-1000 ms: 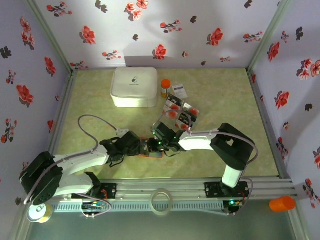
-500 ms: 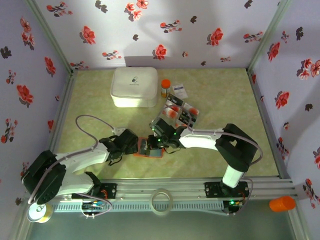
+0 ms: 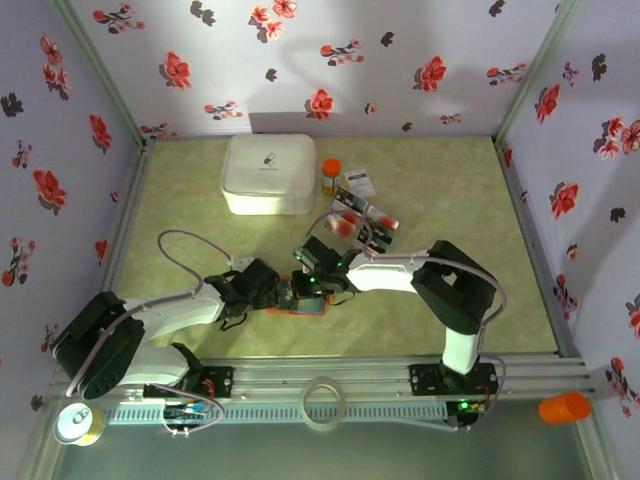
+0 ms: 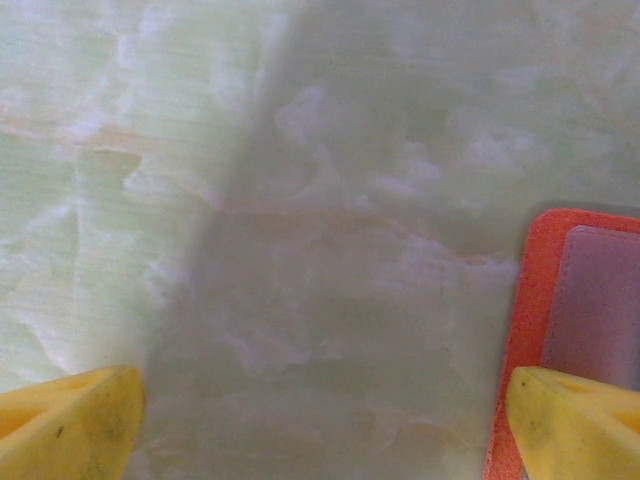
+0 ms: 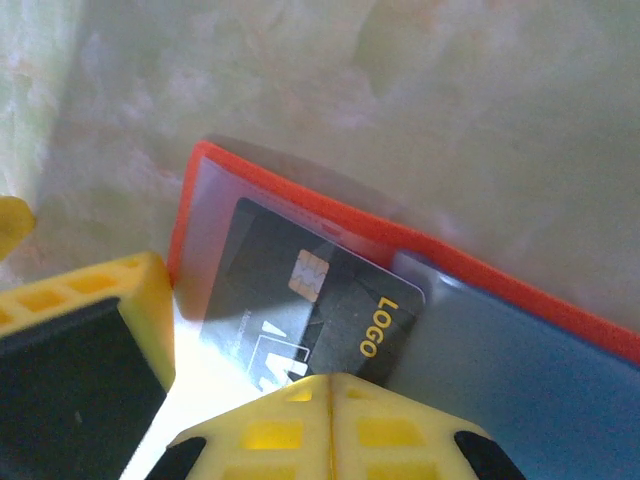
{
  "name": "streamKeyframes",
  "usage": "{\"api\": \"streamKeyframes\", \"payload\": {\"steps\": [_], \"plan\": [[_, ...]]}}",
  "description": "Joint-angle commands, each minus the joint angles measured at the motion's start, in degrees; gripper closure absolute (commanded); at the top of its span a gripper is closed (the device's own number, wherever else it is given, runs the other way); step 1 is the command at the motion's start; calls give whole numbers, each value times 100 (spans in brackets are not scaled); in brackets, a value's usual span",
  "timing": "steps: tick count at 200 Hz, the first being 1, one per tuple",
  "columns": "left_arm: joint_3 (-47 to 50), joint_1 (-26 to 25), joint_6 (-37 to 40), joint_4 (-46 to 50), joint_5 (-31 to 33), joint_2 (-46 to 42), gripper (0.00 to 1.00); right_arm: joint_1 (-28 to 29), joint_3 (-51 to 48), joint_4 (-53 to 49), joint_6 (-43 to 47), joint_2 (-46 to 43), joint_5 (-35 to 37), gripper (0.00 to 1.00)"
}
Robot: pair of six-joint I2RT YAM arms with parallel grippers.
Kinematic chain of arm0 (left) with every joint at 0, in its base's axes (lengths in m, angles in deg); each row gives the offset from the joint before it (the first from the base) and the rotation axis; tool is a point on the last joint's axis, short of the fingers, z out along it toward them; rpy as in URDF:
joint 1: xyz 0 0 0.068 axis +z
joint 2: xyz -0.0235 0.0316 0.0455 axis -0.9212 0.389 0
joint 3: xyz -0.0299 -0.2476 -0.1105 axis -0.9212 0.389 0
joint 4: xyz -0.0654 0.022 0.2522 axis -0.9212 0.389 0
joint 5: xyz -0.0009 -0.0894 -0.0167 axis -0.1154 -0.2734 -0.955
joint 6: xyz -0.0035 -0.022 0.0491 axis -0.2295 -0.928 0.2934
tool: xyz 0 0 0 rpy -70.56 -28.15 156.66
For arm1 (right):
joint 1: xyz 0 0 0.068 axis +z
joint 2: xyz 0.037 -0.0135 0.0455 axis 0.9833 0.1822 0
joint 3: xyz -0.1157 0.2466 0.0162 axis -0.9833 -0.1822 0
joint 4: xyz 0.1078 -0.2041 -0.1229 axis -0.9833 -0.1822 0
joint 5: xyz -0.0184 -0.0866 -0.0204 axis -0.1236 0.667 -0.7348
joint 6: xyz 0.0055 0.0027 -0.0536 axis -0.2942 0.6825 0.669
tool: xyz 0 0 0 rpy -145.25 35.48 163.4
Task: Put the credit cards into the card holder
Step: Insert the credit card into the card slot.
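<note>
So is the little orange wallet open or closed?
Open. The card holder lies spread flat, its blue inside showing, with a dark credit card on it.

The card holder (image 5: pixel 300 195) is orange-red at the rim and light blue within. The card (image 5: pixel 300 310) on it is black with yellow lettering and a gold chip. The counter (image 3: pixel 460 200) is pale green and marbled, the walls (image 3: pixel 400 60) lilac with red and dark flowers.

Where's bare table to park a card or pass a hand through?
Free: the table between the loose cards and the right wall; also the strip left of the white box. Crowded: centre, where left gripper and right gripper meet over the card holder, cards and bottle just behind.
</note>
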State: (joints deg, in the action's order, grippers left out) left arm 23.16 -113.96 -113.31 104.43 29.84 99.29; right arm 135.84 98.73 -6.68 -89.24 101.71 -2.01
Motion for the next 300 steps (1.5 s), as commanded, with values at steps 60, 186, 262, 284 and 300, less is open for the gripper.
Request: {"api": "streamKeyframes", "payload": {"steps": [60,186,262,284,300], "plan": [[-3,53,108,61,-28,-129,6,142,513,-296,124,411,-38,92],[139,299,-34,256,-110,-222,6,31,467,-652,300,-252,130,91],[162,299,28,56,-139,103,6,39,198,-561,264,-138,62,92],[183,299,44,22,-146,132,6,40,210,-547,256,-21,18,92],[207,303,46,-5,-145,148,6,64,243,-521,240,93,-24,92]]}}
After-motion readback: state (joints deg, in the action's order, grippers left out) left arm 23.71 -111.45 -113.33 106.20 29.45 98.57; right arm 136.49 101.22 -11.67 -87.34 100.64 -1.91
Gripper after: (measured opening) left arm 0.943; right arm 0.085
